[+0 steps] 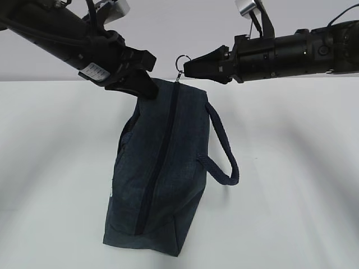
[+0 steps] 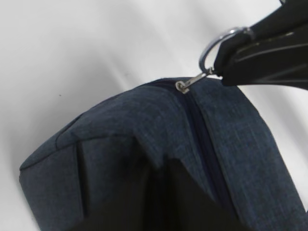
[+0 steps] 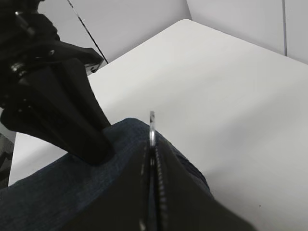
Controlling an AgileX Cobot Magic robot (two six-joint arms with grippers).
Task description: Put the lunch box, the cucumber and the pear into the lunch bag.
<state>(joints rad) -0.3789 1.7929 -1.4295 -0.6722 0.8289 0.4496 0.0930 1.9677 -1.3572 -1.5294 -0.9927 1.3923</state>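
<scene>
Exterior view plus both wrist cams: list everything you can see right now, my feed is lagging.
lunch bag: one, dark navy, held on end by both grippers, zipper closed
ring pull: one, metal, at the bag's top end
loop handle: one, navy, on the bag's right side
table: one, white, under the bag
left gripper: black, clamped on the bag's top corner fabric
right gripper: black, shut on the ring pull

We see even, diffuse light over a bright white table (image 1: 291, 168), nearly washed out, with only faint shadow. The dark lunch bag (image 1: 162, 168) shows weave detail. Both wrist views blur close up; black foreground shapes are perhaps fingers, too soft to tell.
</scene>
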